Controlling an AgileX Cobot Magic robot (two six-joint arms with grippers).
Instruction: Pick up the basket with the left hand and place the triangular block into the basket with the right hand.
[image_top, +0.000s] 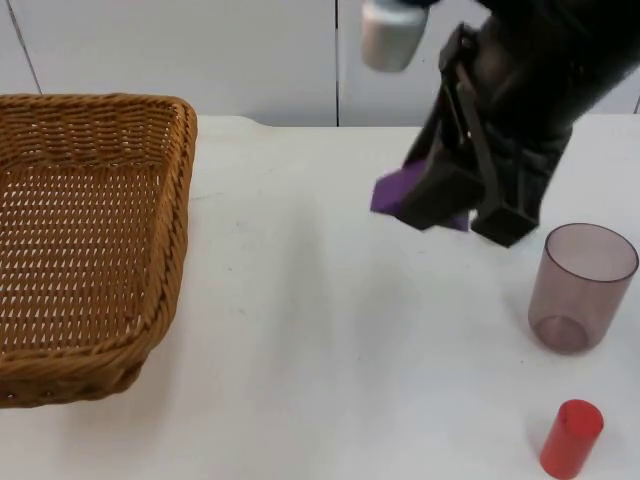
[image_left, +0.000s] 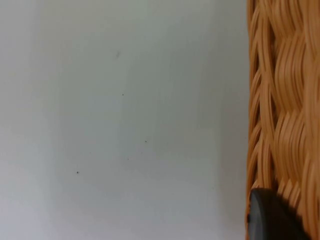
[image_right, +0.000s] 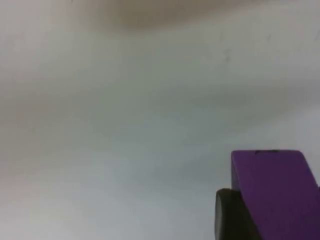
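Your left gripper (image_left: 272, 220) gripped the basket (image_top: 90, 240) rim. Your right gripper (image_top: 465, 215) held the purple triangular block (image_top: 400, 187) clamped; placing it into the basket remained.

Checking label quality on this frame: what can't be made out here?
- Left gripper's hold on the basket: basket cut off by the top view's left edge; left wrist view gives just weave and a fingertip.
- Purple triangular block: mostly hidden by the right gripper in top view; cut off in right wrist view.
- Translucent cup and red cylinder: fully visible.
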